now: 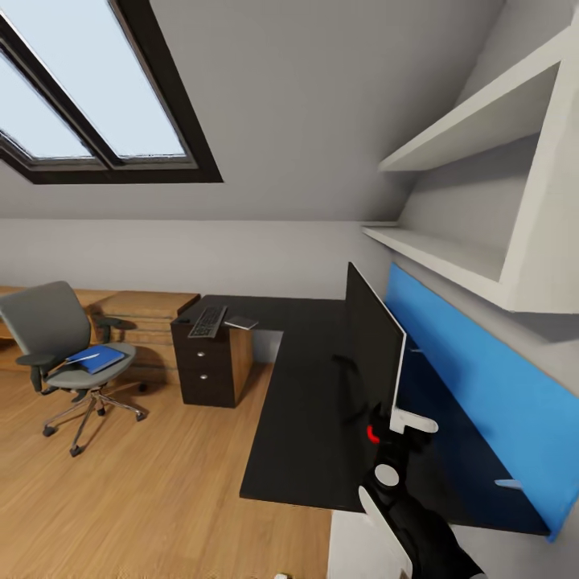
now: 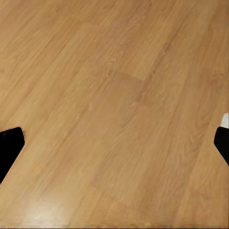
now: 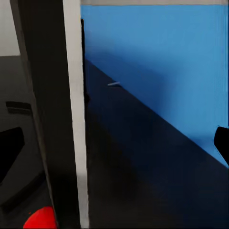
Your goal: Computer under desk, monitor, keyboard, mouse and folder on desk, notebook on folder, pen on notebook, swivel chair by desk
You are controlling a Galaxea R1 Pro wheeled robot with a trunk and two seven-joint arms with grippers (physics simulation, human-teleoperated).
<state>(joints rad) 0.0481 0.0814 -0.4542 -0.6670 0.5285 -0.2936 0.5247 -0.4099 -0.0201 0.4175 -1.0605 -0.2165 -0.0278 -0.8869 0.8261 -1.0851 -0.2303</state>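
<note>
The black desk point(image 1: 305, 402) runs along the right wall. The wide black monitor point(image 1: 371, 338) stands on it, edge-on to me. My right gripper point(image 1: 398, 422) is at the monitor's near end, open, with the pale screen edge point(image 3: 74, 119) between its spread fingers point(image 3: 9, 148). The keyboard point(image 1: 207, 322) and the grey notebook point(image 1: 241, 323) lie on the desk's far end above the drawers point(image 1: 205, 362). At the left the swivel chair point(image 1: 68, 354) stands apart from the desk, with the blue folder point(image 1: 95, 359) on its seat. My left gripper point(image 2: 114, 143) hangs open over the wooden floor.
A blue wall panel point(image 1: 482, 386) backs the desk, with white shelves point(image 1: 466, 145) above it. Low wooden cabinets point(image 1: 145, 310) line the far wall behind the chair. A small pale object point(image 1: 508, 483) sits behind the monitor. Open wooden floor point(image 1: 161, 482) lies between chair and desk.
</note>
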